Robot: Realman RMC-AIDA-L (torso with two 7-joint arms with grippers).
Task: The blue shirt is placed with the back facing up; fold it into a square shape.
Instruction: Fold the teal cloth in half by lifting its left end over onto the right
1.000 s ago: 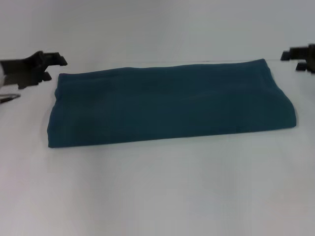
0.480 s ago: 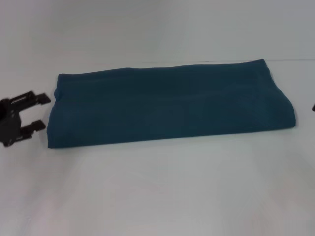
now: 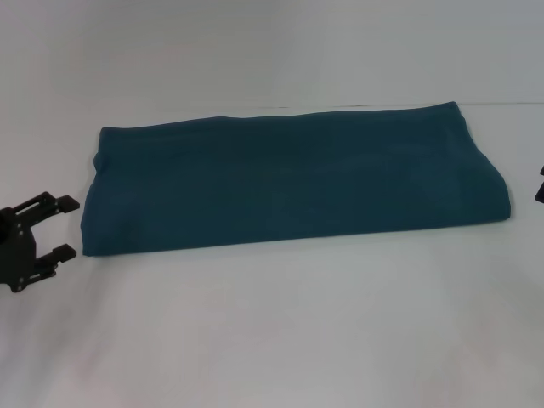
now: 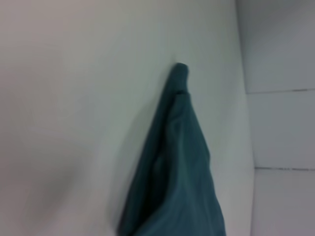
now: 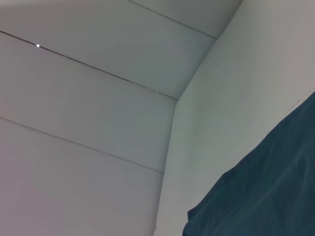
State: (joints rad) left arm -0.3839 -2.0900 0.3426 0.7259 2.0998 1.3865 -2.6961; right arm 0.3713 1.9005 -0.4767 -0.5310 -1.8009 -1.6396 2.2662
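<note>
The blue shirt (image 3: 289, 183) lies folded into a long, flat rectangle across the middle of the white table (image 3: 280, 331). My left gripper (image 3: 65, 228) is open and empty, just off the shirt's left front corner and not touching it. Only a dark sliver of my right gripper (image 3: 540, 187) shows at the right edge of the head view, beside the shirt's right end. The left wrist view shows the shirt (image 4: 182, 172) end-on as a narrow folded strip. The right wrist view shows a corner of the shirt (image 5: 266, 196) on the table.
A white wall (image 3: 272, 51) rises right behind the table's back edge, with panel seams showing in the right wrist view (image 5: 88, 98). Bare table surface lies in front of the shirt.
My left gripper has come from the back left down to the shirt's left front corner. My right gripper has left the back right and now barely shows at the right edge.
</note>
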